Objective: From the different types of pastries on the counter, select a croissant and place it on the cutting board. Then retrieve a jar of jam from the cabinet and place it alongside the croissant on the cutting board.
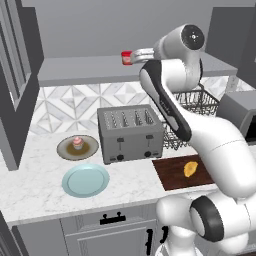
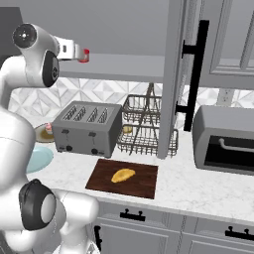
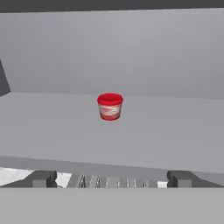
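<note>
Right base view: flat dark reddish-brown wooden cutting board (image 2: 124, 179) already bearing the golden-orange ridged croissant (image 2: 122, 175); small squat red jam jar (image 3: 110, 106) remains on the grey cabinet shelf (image 3: 144, 131), gripper (image 3: 112, 178) fingers spread, short of it, nothing held

The desk (image 1: 35, 190) has a polished white marble look with grey veining, and the wall behind it carries glossy patterned tiles (image 1: 70, 107). The cutting board (image 2: 101, 174) looks like dark reddish-brown wood with a matt, faintly grained face. The croissant (image 2: 122, 175) on it is golden and dull, lightly ridged. The toaster (image 1: 130, 132) reads as brushed grey metal with black plastic knobs. The dish rack (image 2: 146, 126) is thin dark wire. The cabinet (image 3: 131, 131) shelf is smooth matt grey, and the jar of jam (image 3: 110, 106) on it looks like shiny red plastic with a paler paper-like band. The light-blue plate (image 1: 85, 180) appears smooth and glazed; the brown plate (image 1: 77, 148) is duller.
</note>
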